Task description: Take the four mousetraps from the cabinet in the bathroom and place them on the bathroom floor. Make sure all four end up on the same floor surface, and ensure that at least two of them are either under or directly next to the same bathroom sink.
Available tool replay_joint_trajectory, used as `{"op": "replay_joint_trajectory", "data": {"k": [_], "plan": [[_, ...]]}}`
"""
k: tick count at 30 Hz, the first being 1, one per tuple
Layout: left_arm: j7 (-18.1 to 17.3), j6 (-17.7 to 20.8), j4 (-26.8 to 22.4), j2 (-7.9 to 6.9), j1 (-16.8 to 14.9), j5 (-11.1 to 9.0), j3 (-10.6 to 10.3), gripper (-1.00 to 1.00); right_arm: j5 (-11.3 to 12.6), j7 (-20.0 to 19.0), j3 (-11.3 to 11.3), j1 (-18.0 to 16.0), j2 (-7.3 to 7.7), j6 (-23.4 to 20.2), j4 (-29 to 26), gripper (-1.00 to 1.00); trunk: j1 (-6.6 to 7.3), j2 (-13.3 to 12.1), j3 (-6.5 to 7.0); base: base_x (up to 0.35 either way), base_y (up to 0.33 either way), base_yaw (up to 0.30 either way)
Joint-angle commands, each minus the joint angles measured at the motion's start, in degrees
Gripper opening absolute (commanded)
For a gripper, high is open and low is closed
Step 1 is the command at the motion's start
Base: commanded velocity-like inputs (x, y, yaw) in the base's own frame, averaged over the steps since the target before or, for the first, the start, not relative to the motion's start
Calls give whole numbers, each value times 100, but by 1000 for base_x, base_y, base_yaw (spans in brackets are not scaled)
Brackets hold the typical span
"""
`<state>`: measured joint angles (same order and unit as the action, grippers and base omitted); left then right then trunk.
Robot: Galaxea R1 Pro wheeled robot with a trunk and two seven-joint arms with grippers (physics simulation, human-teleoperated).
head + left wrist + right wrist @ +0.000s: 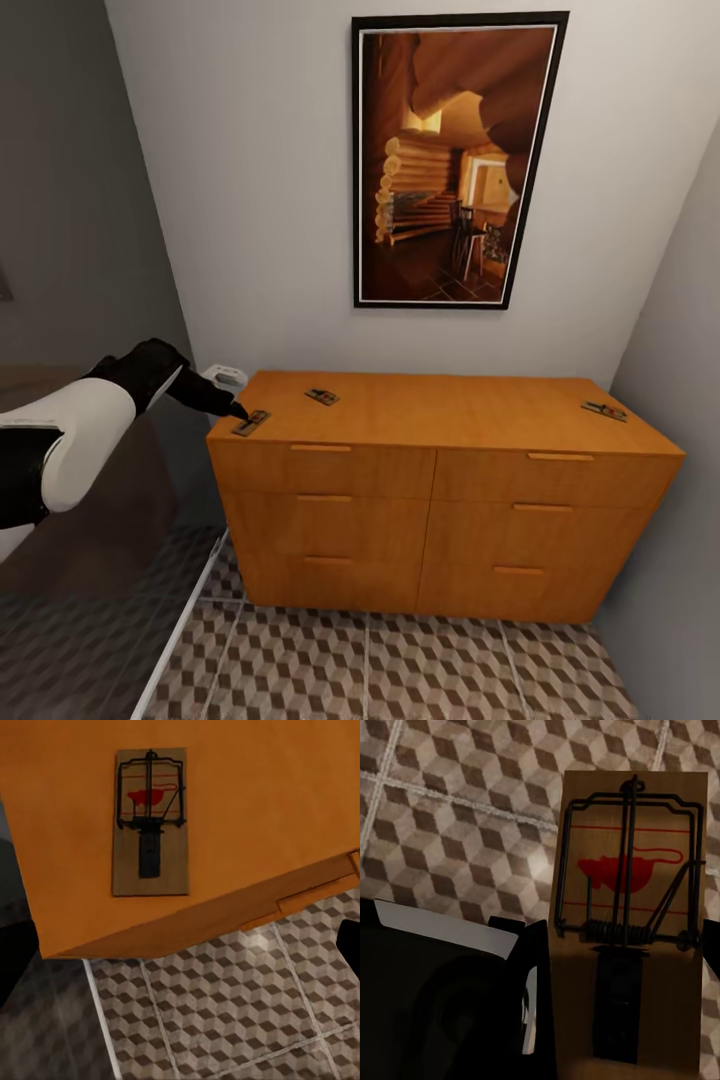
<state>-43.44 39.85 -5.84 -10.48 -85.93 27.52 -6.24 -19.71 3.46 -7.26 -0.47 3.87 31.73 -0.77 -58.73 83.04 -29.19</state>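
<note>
At the left of the head view, the robot's white-and-black left arm reaches forward, and its black left gripper (232, 408) tapers to a tip just above a small flat brown mousetrap with dark wire parts (251, 423) lying at the front left corner of the low, wide orange-wood cabinet (440, 470); whether its jaws are spread or pressed together cannot be told. The left wrist view looks down on that same trap (150, 823), showing a red mouse print under its wire frame, the cabinet edge and a bar handle beside it, and the cube-patterned brown, beige and white tiled floor (240, 1012) below. Further right on the cabinet top lies a second mousetrap (322, 397), near the back, well apart from the first. Above hangs a tall black-framed picture of a log cabin interior (455, 160). A third mousetrap (605, 411) sits at the far right end. In the right wrist view, a fourth mousetrap (634, 919) is pinched in the right gripper (547, 997), held above the floor tiles (457, 817).
</note>
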Motion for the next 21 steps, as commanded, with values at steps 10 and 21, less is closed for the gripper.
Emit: {"op": "replay_joint_trajectory", "data": {"k": [10, 21], "plan": [[-32, 32, -14, 2, 29, -19, -44, 100, -62, 23, -37, -5, -2, 17, 6, -100, 0, 3, -81, 0, 0, 0], [-33, 32, -14, 3, 29, -19, -44, 100, -63, 23, -30, -4, -9, 19, 6, -100, 0, 3, -124, 36, 12, 0]]}}
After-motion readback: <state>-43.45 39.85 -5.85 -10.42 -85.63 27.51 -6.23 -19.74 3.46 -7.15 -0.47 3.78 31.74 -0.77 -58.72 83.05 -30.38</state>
